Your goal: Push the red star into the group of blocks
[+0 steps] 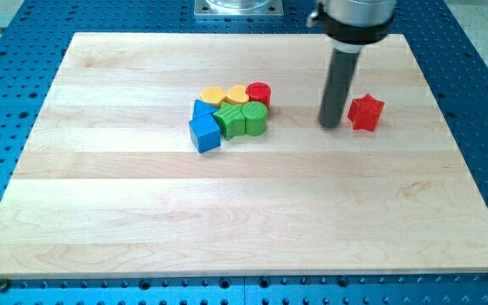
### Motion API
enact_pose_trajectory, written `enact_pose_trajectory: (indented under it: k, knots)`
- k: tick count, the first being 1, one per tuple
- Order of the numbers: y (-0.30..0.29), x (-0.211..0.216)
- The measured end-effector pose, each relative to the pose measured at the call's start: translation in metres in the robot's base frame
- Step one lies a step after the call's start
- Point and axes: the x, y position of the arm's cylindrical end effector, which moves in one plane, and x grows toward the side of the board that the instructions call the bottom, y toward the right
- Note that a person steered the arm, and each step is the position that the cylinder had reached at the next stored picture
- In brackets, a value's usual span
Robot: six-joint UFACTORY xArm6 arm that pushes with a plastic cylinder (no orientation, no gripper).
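The red star [366,112] lies on the wooden board [244,212] toward the view's right. My tip [329,125] stands just to the star's left, with a small gap between them. The group of blocks sits left of centre: a red cylinder [258,92], a yellow heart [238,94], a yellow block [214,94], a green cylinder [254,118], a green block [230,121], a blue triangle [202,108] and a blue cube [204,134]. My tip is between the group and the star.
The board lies on a blue perforated table [481,102]. The arm's metal base [239,8] is at the view's top edge.
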Motion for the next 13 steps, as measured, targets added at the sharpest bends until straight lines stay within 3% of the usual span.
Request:
enact_pose_trajectory:
  k: [2, 3, 4, 5, 8, 10, 11, 12, 13]
  knots:
    - [0.028, -0.067]
    - [0.096, -0.058]
    - [0.08, -0.01]
    - [-0.014, 0.022]
    - [-0.088, 0.046]
    - [-0.169, 0.066]
    - [-0.177, 0.091]
    - [-0.223, 0.097]
    - [-0.23, 0.083]
